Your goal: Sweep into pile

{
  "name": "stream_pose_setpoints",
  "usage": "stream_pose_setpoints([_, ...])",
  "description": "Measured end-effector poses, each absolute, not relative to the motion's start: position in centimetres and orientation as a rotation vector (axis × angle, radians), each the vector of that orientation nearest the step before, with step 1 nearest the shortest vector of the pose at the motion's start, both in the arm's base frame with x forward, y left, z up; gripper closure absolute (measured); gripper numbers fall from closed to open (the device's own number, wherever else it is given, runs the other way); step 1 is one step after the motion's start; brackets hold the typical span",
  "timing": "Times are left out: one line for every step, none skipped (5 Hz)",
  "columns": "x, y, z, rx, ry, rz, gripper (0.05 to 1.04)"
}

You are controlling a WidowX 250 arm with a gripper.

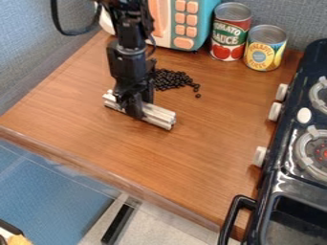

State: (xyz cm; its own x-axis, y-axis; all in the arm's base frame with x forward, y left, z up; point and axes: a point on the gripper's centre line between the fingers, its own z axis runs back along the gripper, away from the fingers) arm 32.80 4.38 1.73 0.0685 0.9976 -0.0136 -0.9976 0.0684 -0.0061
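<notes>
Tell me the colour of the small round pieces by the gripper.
The small round pieces are black, seen best in the camera view.

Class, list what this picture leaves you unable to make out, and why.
All in the camera view:
- Bar's middle: hidden by the gripper.
- Pile's left edge: possibly behind the gripper.
- Bean count: too small, heaped.
- Microwave's top: cut off by top edge.
- Stove's far side: cut off by right edge.

Passage between beans point(171, 80) and stove point(288, 185)
</notes>
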Motion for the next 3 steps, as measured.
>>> stream_pose_setpoints([32.3, 4.6, 1.1, 0.028, 0.017, 1.542, 0.338])
stream_pose_setpoints([30.9, 4.7, 1.7, 0.0, 0.044, 1.561, 0.093])
stream_pose_setpoints([29.5, 5.8, 5.1, -0.084, 0.03, 1.59, 0.078])
